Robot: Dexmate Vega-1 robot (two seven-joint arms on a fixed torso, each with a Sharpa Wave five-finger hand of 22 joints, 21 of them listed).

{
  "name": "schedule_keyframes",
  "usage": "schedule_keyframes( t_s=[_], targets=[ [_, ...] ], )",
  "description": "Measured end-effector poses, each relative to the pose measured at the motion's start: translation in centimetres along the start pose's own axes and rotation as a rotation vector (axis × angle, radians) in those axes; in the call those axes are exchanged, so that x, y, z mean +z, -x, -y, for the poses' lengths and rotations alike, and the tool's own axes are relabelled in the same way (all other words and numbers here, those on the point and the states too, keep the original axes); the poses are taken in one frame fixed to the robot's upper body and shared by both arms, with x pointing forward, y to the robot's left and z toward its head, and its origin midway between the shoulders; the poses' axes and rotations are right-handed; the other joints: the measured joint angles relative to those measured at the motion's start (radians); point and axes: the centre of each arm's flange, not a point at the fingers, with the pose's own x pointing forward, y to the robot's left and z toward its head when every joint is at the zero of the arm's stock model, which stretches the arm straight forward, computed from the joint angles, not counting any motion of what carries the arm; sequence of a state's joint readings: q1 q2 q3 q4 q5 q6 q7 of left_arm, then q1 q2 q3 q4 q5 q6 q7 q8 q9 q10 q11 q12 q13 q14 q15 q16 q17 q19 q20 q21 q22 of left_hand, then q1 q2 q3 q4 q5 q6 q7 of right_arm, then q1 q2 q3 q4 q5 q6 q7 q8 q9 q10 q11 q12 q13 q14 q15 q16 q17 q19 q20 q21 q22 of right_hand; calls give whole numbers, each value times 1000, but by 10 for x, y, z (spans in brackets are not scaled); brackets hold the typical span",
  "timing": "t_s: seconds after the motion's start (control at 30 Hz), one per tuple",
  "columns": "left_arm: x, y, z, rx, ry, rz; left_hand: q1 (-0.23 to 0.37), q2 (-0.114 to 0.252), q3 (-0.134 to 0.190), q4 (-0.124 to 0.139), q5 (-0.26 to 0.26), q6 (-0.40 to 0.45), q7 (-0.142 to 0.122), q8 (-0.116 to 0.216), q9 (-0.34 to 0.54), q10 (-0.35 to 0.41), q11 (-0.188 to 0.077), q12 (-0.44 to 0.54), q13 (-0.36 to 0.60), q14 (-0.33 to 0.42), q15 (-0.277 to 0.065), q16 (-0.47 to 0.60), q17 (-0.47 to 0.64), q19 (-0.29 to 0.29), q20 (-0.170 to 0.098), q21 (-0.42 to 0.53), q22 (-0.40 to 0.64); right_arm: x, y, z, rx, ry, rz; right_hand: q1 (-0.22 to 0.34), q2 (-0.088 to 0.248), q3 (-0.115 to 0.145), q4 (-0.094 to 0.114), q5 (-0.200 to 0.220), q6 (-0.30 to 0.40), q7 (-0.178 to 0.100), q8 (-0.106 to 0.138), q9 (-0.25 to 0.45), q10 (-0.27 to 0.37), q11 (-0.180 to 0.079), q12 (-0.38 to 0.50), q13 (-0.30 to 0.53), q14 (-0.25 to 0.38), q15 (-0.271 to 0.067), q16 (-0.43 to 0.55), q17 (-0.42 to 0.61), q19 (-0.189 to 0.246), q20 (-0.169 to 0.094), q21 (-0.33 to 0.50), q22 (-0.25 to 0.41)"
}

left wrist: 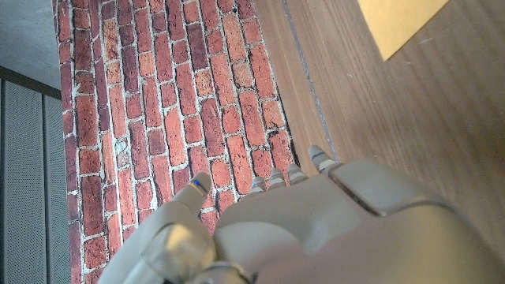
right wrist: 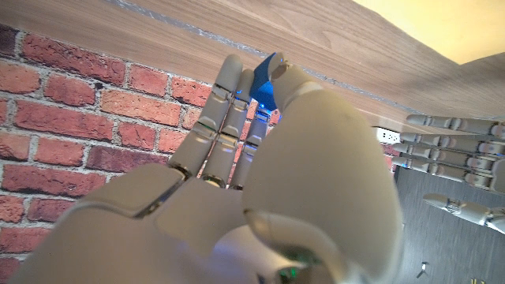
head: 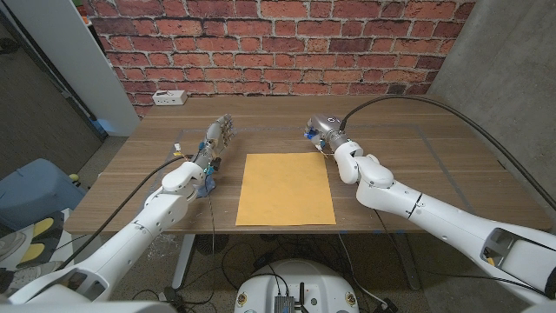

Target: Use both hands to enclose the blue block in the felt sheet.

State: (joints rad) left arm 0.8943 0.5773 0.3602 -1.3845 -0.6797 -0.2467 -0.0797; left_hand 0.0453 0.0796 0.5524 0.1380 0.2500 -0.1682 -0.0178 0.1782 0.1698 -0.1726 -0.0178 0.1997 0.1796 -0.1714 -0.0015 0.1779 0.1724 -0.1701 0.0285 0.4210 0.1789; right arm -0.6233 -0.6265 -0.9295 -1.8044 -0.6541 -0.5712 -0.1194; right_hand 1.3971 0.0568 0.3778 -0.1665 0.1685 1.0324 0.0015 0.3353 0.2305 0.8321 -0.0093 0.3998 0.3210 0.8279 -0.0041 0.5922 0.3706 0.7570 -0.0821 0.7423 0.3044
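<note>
in the head view the right hand [head: 320, 130] is hovering past the far right corner of the felt sheet [head: 286, 189], and a bit of the blue block [head: 309, 135] is peeking out on the side of that hand facing the sheet. the left hand [head: 217, 139] is standing off the sheet's far left corner, fingers apart and reaching away from the robot, grasping nothing. the tan sheet is lying flat on the wooden table [head: 434, 165] between the two hands. a white power strip [head: 169, 97] is sitting well beyond the left hand, by the brick wall [head: 278, 43].

in the left wrist view the left hand [left wrist: 331, 229] is showing its palm side, fingertips [left wrist: 316, 154] pointing toward the wall, with a corner of the sheet [left wrist: 398, 24] off to its side.

in the right wrist view the right hand [right wrist: 260, 173] is grasping the blue block [right wrist: 264, 83], pinching it between thumb and fingertips. the sheet [right wrist: 442, 28] is lying beyond the block, and the left hand's fingers [right wrist: 454, 146] are spreading apart off to the side.
</note>
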Motion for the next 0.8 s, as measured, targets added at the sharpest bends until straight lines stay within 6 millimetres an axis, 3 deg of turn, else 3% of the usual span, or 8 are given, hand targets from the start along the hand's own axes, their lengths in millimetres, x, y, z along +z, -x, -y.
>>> schedule_keyframes(
  t_s=[0.27,0.3,0.8],
  targets=[
    [1,4,-4,-6,-10,-4,0,0,0,0,0,0,0,0,0,0,0,0,0,0,0,0,0,0,0,0,0,5,5,0,3,25,7,0,0,-3,0,2,0,0,-7,0,0,0,0,1,2,-1,0,0,-4,4,17,5],
    [2,4,-3,-25,-7,2,0,0,0,0,0,0,0,0,0,0,0,0,0,0,0,0,0,0,0,0,0,18,15,-2,6,3,31,0,0,-3,0,2,0,0,-7,0,0,0,0,1,2,-1,-1,0,-6,6,17,5],
    [4,10,-6,-64,-13,7,0,0,-4,-4,0,0,0,0,0,0,0,0,0,0,0,0,0,0,0,0,0,41,37,-6,14,11,57,4,-4,-9,2,2,4,-3,-7,4,0,1,-2,7,14,4,-9,0,-16,5,50,5]
  ],
)
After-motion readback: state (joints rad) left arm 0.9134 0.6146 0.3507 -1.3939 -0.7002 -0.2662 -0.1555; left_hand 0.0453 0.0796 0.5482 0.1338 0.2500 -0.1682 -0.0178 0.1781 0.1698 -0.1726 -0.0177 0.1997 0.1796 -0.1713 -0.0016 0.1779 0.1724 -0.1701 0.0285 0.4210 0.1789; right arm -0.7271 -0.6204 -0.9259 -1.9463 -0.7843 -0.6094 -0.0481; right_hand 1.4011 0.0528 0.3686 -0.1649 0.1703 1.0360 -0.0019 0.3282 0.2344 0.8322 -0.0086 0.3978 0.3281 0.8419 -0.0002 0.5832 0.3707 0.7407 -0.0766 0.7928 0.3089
